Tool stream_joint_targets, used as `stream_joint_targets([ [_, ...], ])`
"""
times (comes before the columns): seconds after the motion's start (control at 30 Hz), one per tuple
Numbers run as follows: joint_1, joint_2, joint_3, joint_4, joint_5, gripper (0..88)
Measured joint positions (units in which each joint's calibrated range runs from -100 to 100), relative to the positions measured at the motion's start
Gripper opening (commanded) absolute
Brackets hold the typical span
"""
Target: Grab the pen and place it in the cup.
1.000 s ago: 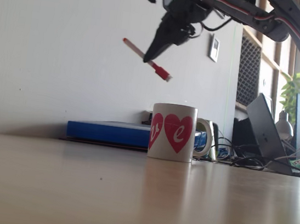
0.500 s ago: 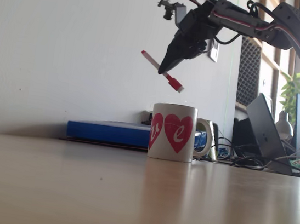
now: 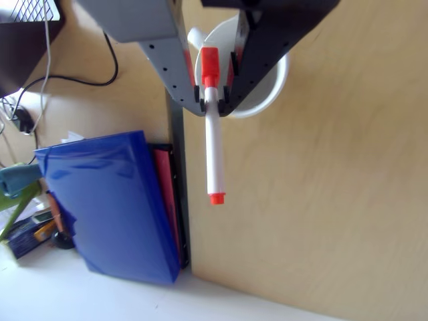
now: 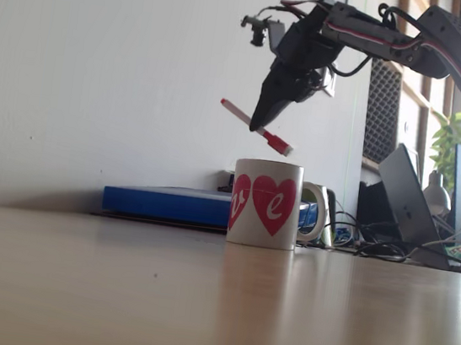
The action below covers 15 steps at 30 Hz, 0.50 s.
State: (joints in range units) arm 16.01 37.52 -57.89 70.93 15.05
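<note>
A: Jaws clamped on the pen [image 4: 256, 128], up in the air just above the cup [image 4: 265, 203]?

B: Yep. Long axis tilted, capped end lowest, nearly over the rim. Needs tipping upright.

Pincer [image 3: 212, 107] clamped on the pen [image 3: 213, 144] just below its red-orange cap, white barrel hanging over the wooden desk [image 3: 334, 200], white cup [image 3: 267, 93] behind, blue folder [image 3: 114, 200] at left
</note>
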Motion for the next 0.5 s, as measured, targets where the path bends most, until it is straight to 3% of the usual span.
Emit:
stream_joint_targets([
  [0.5,0.0,0.0,0.0,4.8,-2.1,1.1],
])
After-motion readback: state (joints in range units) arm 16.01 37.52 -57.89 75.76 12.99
